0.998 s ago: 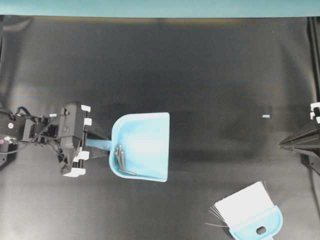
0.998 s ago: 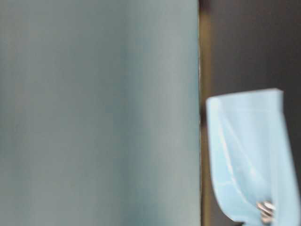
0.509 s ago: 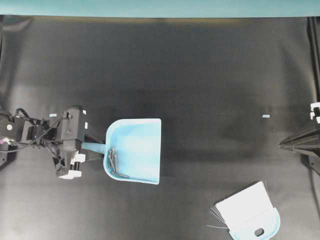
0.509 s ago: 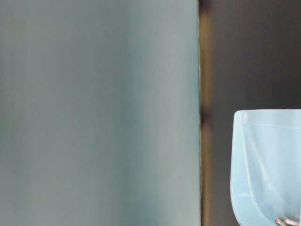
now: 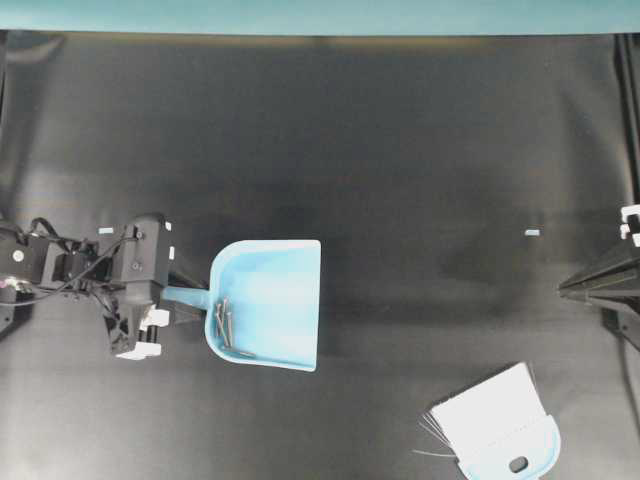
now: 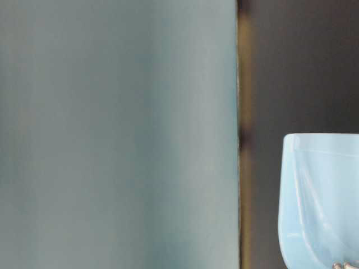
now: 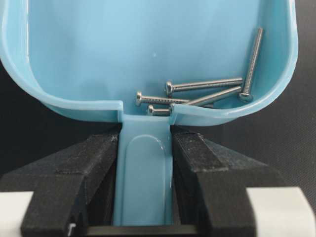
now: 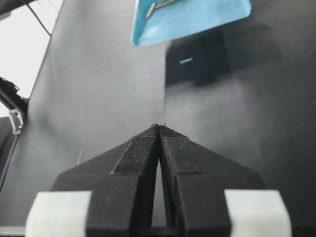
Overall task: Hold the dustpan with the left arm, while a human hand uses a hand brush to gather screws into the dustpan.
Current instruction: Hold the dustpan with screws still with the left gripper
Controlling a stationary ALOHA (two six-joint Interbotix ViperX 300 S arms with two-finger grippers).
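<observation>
overhead view: pan held, screws aboard

left arm (image 5: 70, 270) sits at the far left, its claw (image 7: 145, 163) clamped on the dustpan (image 5: 270, 300) by the narrow handle, both fingers (image 7: 207, 168) pressed against its sides. pan looks light, stiff, smooth plastic; likely slippery, so the handle is the place to hold. screws (image 7: 202, 94) lie loose at the pan's back wall and could roll if tipped. hand brush (image 5: 495, 425) rests lower right, well apart. right claw (image 8: 159, 131) pinched together, holding nothing.
</observation>
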